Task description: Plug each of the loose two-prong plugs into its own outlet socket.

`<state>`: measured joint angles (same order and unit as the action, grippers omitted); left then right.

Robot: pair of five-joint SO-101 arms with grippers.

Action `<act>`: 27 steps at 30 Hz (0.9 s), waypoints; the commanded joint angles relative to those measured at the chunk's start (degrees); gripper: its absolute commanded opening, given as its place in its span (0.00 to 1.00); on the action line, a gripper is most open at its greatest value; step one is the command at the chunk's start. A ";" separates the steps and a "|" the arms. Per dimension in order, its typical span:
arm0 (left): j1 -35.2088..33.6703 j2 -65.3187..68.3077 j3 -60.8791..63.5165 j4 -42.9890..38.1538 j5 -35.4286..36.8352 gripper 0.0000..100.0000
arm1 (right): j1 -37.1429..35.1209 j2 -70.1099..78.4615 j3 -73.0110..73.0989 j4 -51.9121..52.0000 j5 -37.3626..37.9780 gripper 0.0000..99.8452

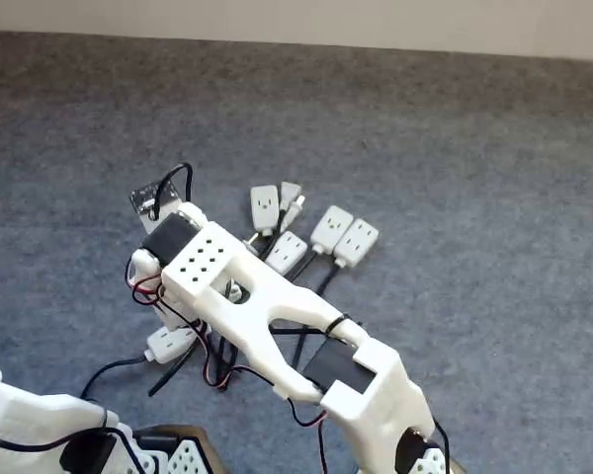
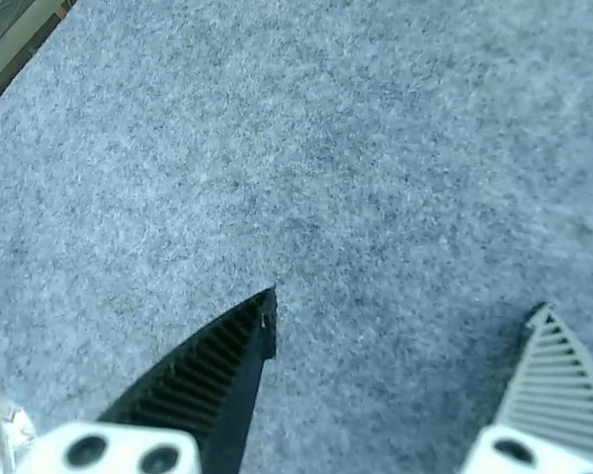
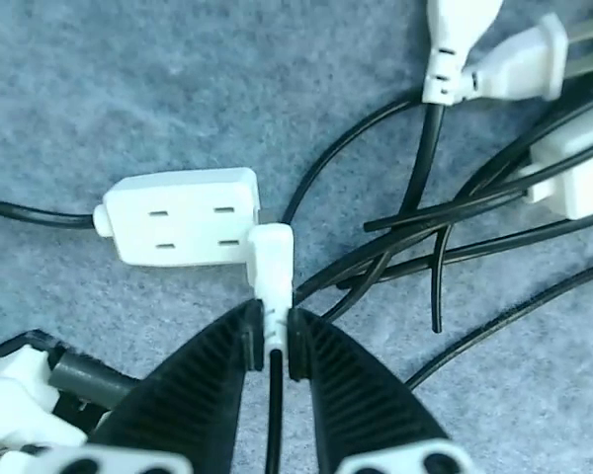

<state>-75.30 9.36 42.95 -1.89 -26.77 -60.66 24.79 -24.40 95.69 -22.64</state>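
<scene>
My right gripper (image 3: 269,321) is shut on the neck of a white two-prong plug (image 3: 273,259). The plug's head rests against the end of a white outlet socket (image 3: 178,217), and its prongs are hidden. In the high view this socket (image 1: 168,343) lies just under the right arm (image 1: 277,316). Another loose plug (image 3: 524,64) with bare prongs lies beyond the tangled black cords (image 3: 425,237). Several more white sockets (image 1: 331,229) lie in a cluster on the carpet. My left gripper (image 2: 405,301) hangs open over bare grey carpet, holding nothing.
Black cords loop across the carpet around the sockets and under the right arm. The left arm's base (image 1: 40,425) sits at the near left corner. Grey carpet (image 1: 474,148) stretches to the right and the far side.
</scene>
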 commanded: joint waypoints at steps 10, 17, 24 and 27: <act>-1.71 0.31 -1.45 -1.14 0.35 0.35 | 1.45 -4.26 -7.96 3.03 0.88 0.01; -1.80 0.31 -1.63 -1.14 0.35 0.35 | 1.36 3.21 -8.48 3.03 0.70 0.01; -1.80 0.31 -1.63 -1.14 0.35 0.35 | 1.27 3.30 -8.57 3.38 0.62 0.01; -1.80 0.31 -1.63 -1.14 0.35 0.35 | 1.45 1.10 -9.89 4.44 0.79 0.01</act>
<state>-76.18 9.36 42.95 -1.89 -26.77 -59.87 29.89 -29.49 97.63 -22.46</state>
